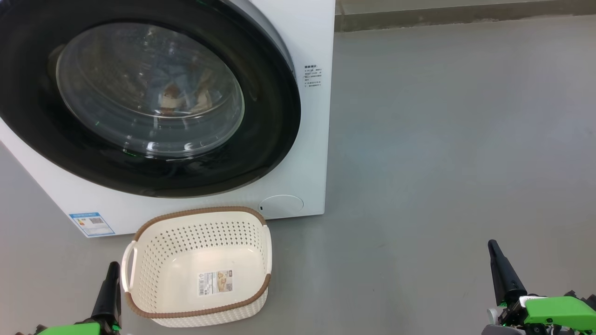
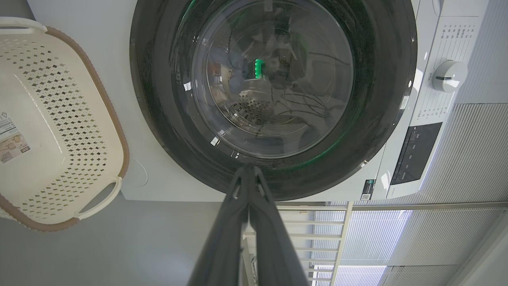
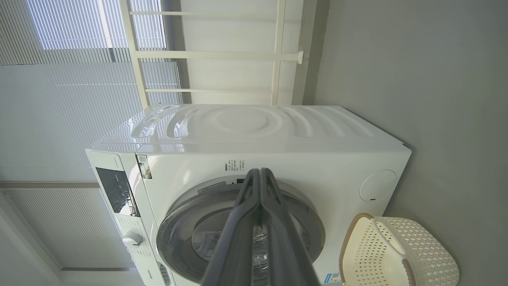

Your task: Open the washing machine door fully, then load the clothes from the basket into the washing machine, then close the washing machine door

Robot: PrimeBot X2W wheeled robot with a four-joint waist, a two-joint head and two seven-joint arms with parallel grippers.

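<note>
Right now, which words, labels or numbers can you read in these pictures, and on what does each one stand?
None can be quoted; all are too small or blurred.
Blue label, low on the washing machine: unreadable.
Black print beside the washing machine door: unreadable.
Paper label in the basket: unreadable.
Control panel and dial markings: unreadable.

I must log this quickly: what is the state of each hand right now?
Left hand: closed, holding nothing.
Right hand: closed, holding nothing.
</note>
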